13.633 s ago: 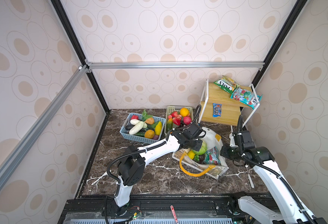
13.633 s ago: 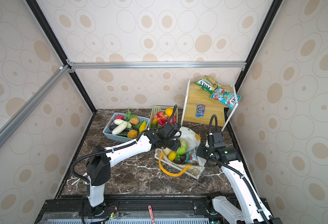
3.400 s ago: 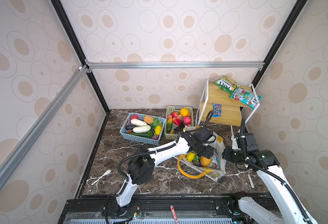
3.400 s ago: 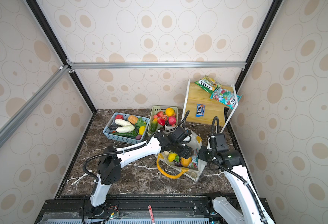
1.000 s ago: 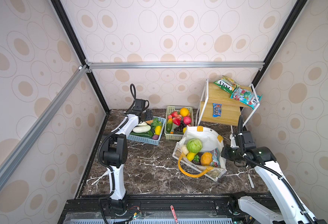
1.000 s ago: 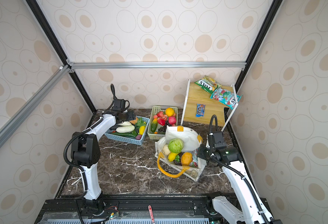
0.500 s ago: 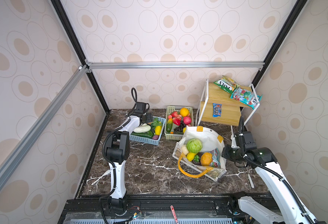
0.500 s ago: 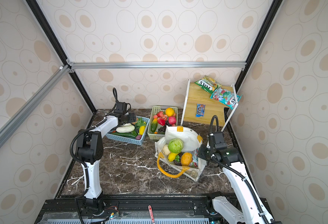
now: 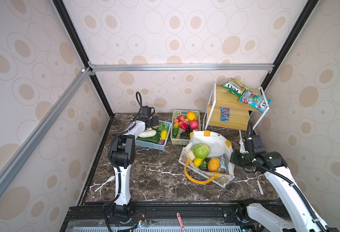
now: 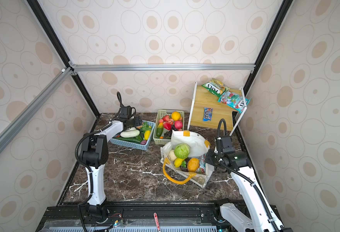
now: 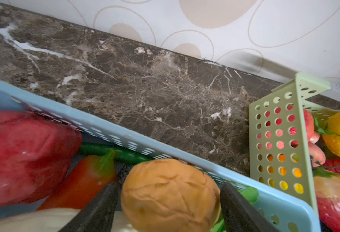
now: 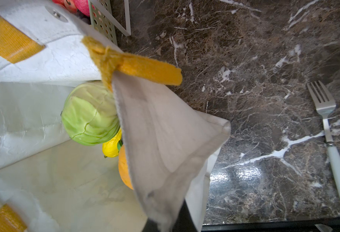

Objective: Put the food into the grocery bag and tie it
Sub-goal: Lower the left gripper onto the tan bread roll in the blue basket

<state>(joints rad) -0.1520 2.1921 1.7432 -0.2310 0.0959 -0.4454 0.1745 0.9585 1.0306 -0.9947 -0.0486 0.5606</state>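
Note:
The white grocery bag [image 9: 215, 142] [image 10: 191, 140] stands open at mid-right. Food lies inside it: a green cabbage [image 9: 201, 150] [image 12: 88, 116], an orange piece [image 9: 213, 164], a yellow piece [image 9: 197, 161] and a teal packet [image 9: 223, 162]. My right gripper [image 9: 234, 158] [image 12: 169, 225] is shut on the bag's right wall [image 12: 165, 130] and holds it up. My left gripper [image 9: 154, 122] [image 11: 169, 209] is open over the far end of the blue basket [image 9: 151, 145]. Its fingers [image 11: 104, 206] stand on either side of a tan wrinkled round piece [image 11: 169, 192].
A red pepper [image 11: 24, 156] and an orange pepper [image 11: 84, 178] lie beside the tan piece. The green basket [image 9: 180, 141] of fruit sits between the blue basket and the bag. A wooden shelf [image 9: 231, 118] with snack packets [image 9: 254, 101] stands at the back right. A fork [image 12: 326, 120] lies right of the bag.
The left arm has moved from over the bag to the blue basket, with its gripper now over the basket's far end. The right arm and the bag have not moved.

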